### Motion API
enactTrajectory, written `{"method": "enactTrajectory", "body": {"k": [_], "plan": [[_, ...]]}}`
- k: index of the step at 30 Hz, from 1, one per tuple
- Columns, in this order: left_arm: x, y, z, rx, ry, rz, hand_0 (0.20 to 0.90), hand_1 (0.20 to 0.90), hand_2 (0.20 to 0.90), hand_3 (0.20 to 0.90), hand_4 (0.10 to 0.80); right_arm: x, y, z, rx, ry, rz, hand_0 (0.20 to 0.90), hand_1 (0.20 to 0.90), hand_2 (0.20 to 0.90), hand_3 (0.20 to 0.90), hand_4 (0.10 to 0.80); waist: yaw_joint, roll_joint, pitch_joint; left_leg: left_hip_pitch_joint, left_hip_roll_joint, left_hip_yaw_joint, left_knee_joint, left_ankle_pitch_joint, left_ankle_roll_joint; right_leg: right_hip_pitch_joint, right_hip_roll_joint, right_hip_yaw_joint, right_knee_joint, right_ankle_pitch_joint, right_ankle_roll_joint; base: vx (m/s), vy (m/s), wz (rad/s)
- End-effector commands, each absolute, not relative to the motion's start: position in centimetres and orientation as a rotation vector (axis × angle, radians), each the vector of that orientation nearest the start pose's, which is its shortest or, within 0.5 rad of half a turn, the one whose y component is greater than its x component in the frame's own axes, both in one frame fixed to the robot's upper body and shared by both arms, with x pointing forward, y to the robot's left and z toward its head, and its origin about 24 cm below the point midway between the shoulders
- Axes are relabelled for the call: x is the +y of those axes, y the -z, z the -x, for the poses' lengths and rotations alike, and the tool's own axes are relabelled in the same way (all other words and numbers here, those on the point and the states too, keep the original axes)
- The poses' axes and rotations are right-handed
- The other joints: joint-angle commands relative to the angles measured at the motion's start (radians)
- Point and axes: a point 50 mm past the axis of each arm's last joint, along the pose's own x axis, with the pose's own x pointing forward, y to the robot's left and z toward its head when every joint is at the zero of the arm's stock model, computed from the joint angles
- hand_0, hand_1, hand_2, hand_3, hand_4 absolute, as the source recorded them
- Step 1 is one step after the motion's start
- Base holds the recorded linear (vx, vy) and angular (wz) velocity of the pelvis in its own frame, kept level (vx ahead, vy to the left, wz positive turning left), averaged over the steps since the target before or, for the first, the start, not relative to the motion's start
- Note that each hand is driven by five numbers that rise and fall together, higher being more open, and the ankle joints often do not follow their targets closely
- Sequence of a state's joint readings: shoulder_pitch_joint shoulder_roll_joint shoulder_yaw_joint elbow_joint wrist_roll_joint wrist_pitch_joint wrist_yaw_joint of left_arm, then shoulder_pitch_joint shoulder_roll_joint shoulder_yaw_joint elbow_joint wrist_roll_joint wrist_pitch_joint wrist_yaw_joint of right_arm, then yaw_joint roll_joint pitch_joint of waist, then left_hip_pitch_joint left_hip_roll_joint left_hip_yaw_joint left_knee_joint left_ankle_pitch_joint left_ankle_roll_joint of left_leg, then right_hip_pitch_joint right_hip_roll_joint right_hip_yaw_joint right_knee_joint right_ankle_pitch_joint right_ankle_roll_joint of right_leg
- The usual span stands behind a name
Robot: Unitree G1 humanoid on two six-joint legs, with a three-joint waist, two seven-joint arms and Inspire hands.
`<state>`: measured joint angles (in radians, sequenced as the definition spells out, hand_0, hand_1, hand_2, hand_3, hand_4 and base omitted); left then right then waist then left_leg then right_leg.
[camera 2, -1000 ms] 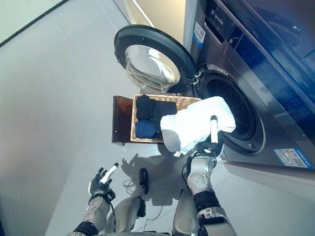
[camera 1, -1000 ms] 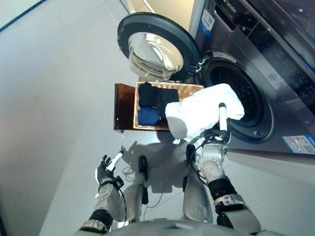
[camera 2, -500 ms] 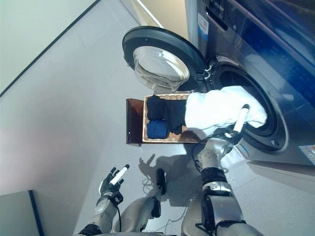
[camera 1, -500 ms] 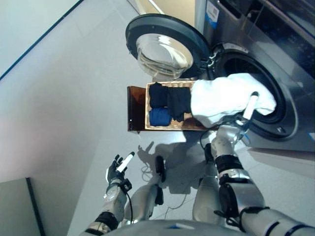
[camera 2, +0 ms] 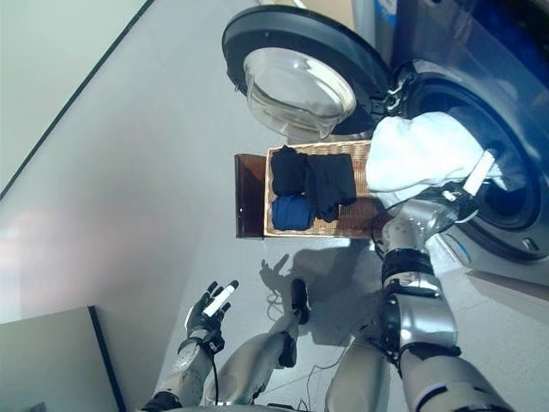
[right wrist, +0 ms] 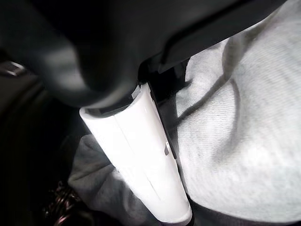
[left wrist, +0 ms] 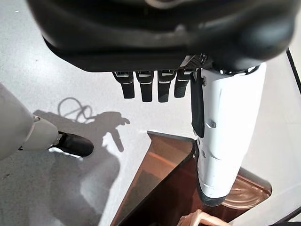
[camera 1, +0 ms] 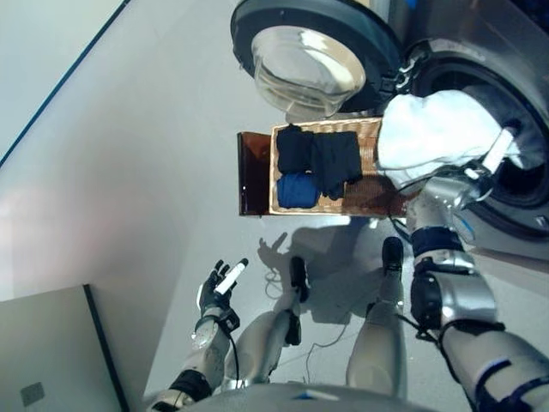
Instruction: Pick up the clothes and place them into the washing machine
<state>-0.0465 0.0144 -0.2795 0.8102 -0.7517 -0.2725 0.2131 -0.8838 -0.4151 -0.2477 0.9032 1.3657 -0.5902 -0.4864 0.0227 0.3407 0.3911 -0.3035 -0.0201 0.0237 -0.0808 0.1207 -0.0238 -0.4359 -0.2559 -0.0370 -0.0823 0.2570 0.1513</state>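
Observation:
A white garment [camera 1: 433,129] hangs bunched at the mouth of the washing machine's drum [camera 1: 525,176], partly inside it. My right hand [camera 2: 459,196] is shut on it from below, and its white thumb cover [right wrist: 146,160] lies against the pale cloth [right wrist: 244,132]. Left of the machine, a wicker basket [camera 2: 326,147] holds dark clothes [camera 2: 313,176] and a blue rolled cloth [camera 2: 292,212]. My left hand [camera 1: 221,287] hangs low at the left, open and holding nothing, its fingers [left wrist: 143,84] straight over the floor.
The round machine door [camera 1: 313,56] stands swung open above the basket. The basket rests on a brown stand [camera 1: 253,172]. A grey panel [camera 1: 43,352] fills the lower left corner.
The camera has shifted. My right hand has carried the white garment from above the basket to the drum opening. The left hand has stayed low and open.

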Motion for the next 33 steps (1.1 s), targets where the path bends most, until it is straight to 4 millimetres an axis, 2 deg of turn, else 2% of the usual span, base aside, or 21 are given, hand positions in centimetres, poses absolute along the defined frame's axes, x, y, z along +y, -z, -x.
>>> {"method": "enactTrajectory", "body": {"k": [1, 4, 8, 13, 20, 24, 33], "plan": [[14.5, 8.9, -20.8, 0.481, -0.273, 0.440, 0.900, 0.900, 0.900, 0.900, 0.800, -31.9, -24.3, -36.1, -0.725, 0.793, -1.269, 0.200, 0.200, 0.200, 0.200, 0.300, 0.021, -0.023, 0.002, 0.020, 0.016, -0.044, -0.006, -0.063, -0.089, 0.015, -0.081, 0.028, 0.155, -0.187, 0.042, 0.000, 0.000, 0.00], [14.3, 8.3, -21.0, 0.444, -0.243, 0.459, 0.900, 0.900, 0.900, 0.900, 0.800, -33.2, -26.6, -35.6, -0.777, 0.804, -1.277, 0.200, 0.200, 0.200, 0.200, 0.300, 0.031, 0.004, 0.009, -0.005, 0.008, -0.041, -0.006, -0.058, -0.092, -0.021, -0.086, 0.040, 0.166, -0.190, 0.042, -0.020, -0.007, -0.08], [14.0, 7.7, -21.4, 0.415, -0.217, 0.471, 0.900, 0.900, 0.900, 0.900, 0.800, -34.8, -28.7, -34.7, -0.832, 0.828, -1.287, 0.200, 0.200, 0.200, 0.200, 0.300, 0.045, 0.029, 0.014, -0.032, 0.001, -0.039, -0.006, -0.051, -0.093, -0.063, -0.088, 0.057, 0.180, -0.194, 0.043, -0.005, -0.002, 0.01], [13.4, 6.8, -21.7, 0.373, -0.177, 0.498, 0.900, 0.900, 0.900, 0.900, 0.800, -37.0, -30.6, -33.5, -0.848, 0.880, -1.217, 0.200, 0.200, 0.200, 0.200, 0.300, 0.058, 0.053, 0.016, -0.053, -0.013, -0.037, -0.006, -0.056, -0.091, -0.106, -0.097, 0.073, 0.205, -0.209, 0.047, -0.008, 0.017, 0.03], [12.8, 5.8, -21.9, 0.329, -0.135, 0.514, 0.900, 0.900, 0.900, 0.900, 0.800, -38.9, -32.1, -32.2, -0.822, 0.942, -1.082, 0.200, 0.200, 0.200, 0.200, 0.300, 0.069, 0.076, 0.034, -0.083, -0.018, -0.018, -0.006, -0.042, -0.084, -0.174, -0.102, 0.096, 0.235, -0.209, 0.045, -0.005, 0.012, 0.02], [12.7, 5.7, -22.0, 0.327, -0.133, 0.519, 0.900, 0.900, 0.900, 0.900, 0.800, -39.3, -32.7, -31.7, -0.855, 0.950, -1.100, 0.200, 0.200, 0.200, 0.200, 0.300, 0.076, 0.081, 0.034, -0.094, -0.022, -0.013, -0.006, -0.040, -0.083, -0.193, -0.105, 0.111, 0.243, -0.212, 0.045, -0.001, 0.002, -0.04], [13.1, 5.4, -22.2, 0.309, -0.169, 0.519, 0.900, 0.900, 0.900, 0.900, 0.800, -41.1, -34.9, -28.9, -0.978, 1.026, -1.137, 0.200, 0.200, 0.200, 0.200, 0.300, 0.060, 0.081, 0.026, -0.094, -0.031, -0.007, -0.006, -0.045, -0.080, -0.203, -0.101, 0.132, 0.245, -0.218, 0.044, 0.006, 0.000, 0.00]]}}
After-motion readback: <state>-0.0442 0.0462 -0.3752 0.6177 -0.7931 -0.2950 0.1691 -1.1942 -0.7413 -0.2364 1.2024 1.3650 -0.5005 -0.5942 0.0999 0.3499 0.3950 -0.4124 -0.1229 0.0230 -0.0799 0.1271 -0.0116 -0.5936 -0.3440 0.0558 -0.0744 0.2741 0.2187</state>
